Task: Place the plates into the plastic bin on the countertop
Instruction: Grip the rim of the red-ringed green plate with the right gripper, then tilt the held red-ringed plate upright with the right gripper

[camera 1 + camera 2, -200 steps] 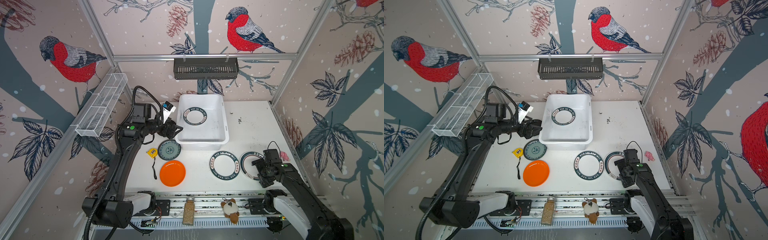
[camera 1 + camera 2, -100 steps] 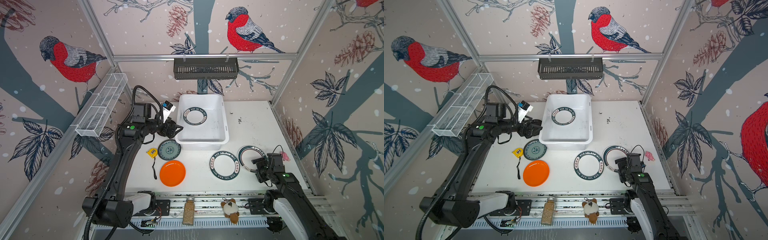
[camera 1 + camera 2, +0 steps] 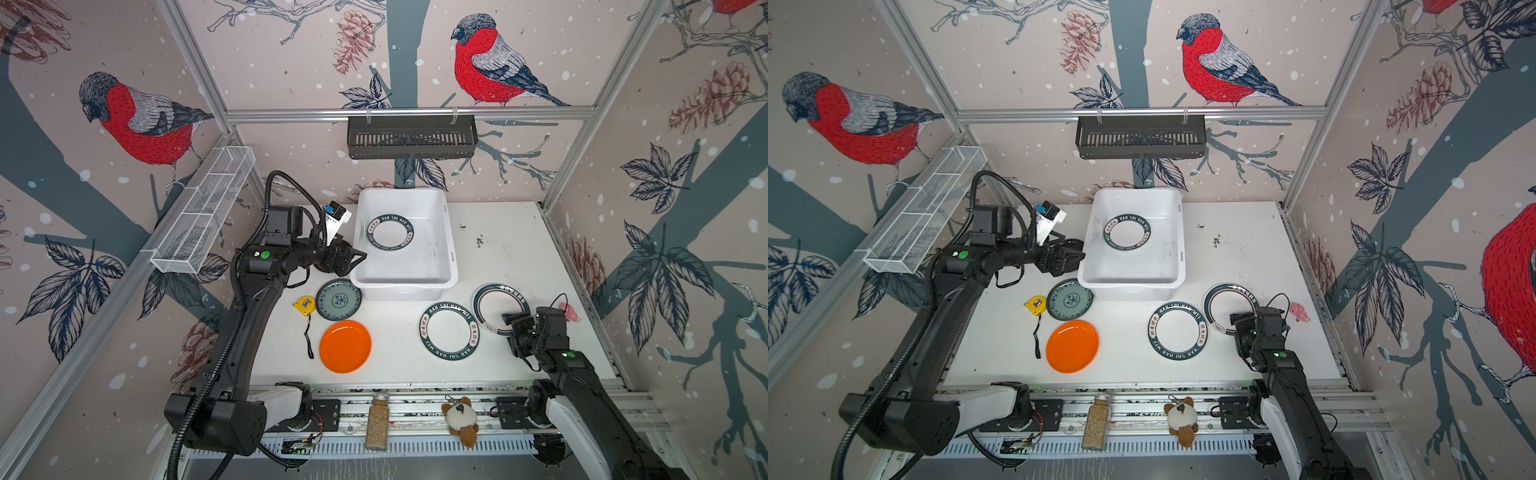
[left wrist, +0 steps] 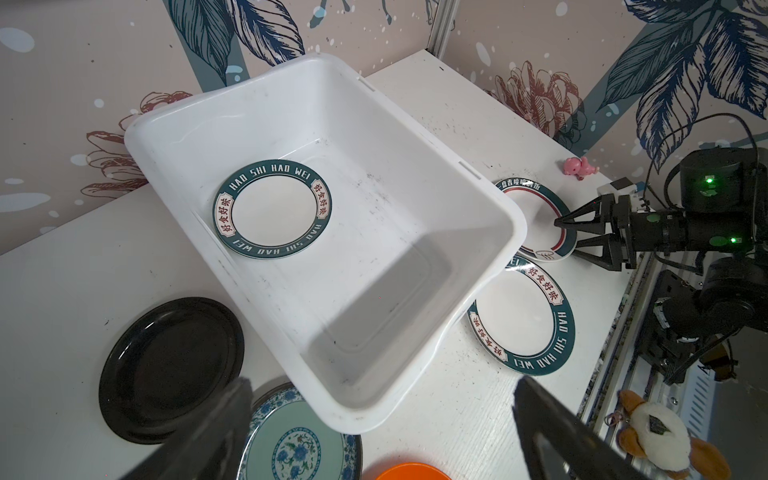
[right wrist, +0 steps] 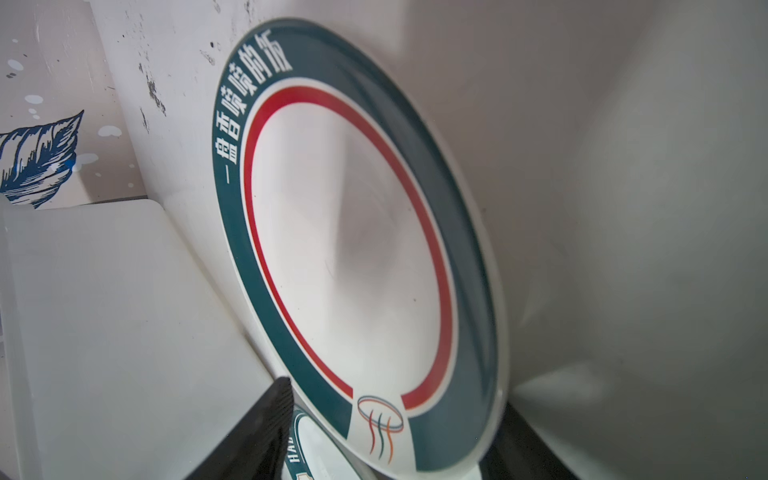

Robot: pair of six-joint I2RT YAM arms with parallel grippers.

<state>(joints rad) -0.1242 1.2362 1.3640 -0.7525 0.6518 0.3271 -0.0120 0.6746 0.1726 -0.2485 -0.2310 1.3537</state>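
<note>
Right wrist view: my right fingers (image 4: pixel 582 216) straddle the rim of the red-ringed plate (image 5: pixel 345 249), four o'clock of the bin (image 3: pixel 415 266). Clamped? I cannot tell. Left fingers (image 4: pixel 216 432) released. Next: firm pinch, lift toward ten o'clock.

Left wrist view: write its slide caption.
Bin holds one lettered plate; right gripper straddles the rim of the red-ringed plate.

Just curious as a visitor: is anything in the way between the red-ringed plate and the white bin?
Nothing visible does. The red-ringed plate sits right beside the plastic bin, at its near corner, and the right gripper is at the plate's rim.
</note>
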